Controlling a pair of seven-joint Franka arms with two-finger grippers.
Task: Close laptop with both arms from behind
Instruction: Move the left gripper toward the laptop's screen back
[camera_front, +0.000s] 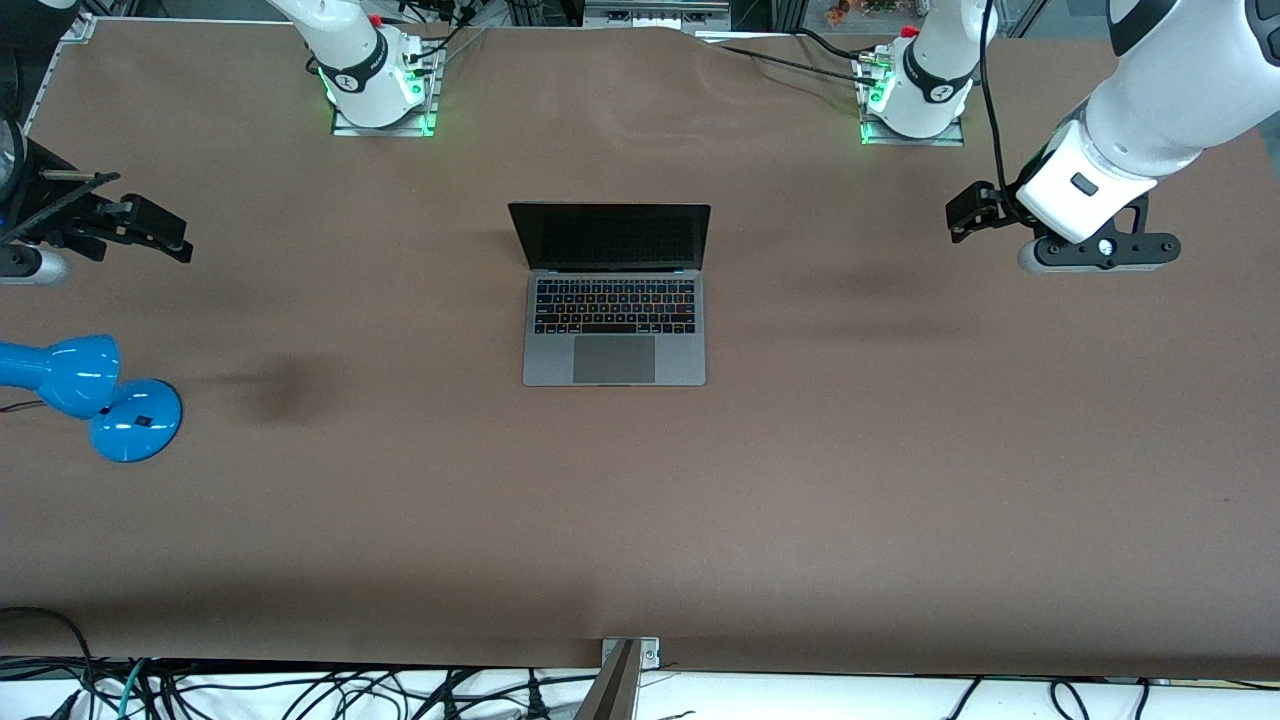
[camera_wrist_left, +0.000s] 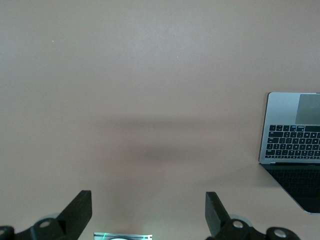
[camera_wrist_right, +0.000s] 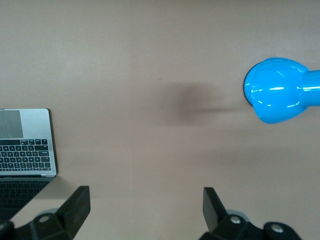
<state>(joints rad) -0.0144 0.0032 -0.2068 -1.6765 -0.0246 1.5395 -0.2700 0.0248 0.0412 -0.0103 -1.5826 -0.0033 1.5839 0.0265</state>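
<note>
Laptop (camera_front: 614, 300): open, screen upright and dark, mid-tabletop (camera_front: 800, 480). Left gripper (camera_wrist_left: 149, 212): fingers spread wide, empty, over bare tabletop toward its own end, well apart from laptop. Right gripper (camera_wrist_right: 146, 210): likewise wide, empty, between laptop and blue lamp (camera_front: 90, 392).

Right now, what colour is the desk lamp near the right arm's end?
Glossy bright blue lamp, clearest in the right wrist view.

Blue desk lamp (camera_front: 90, 393) on brown table (camera_front: 800, 480), cables (camera_front: 300, 690) along edge
</note>
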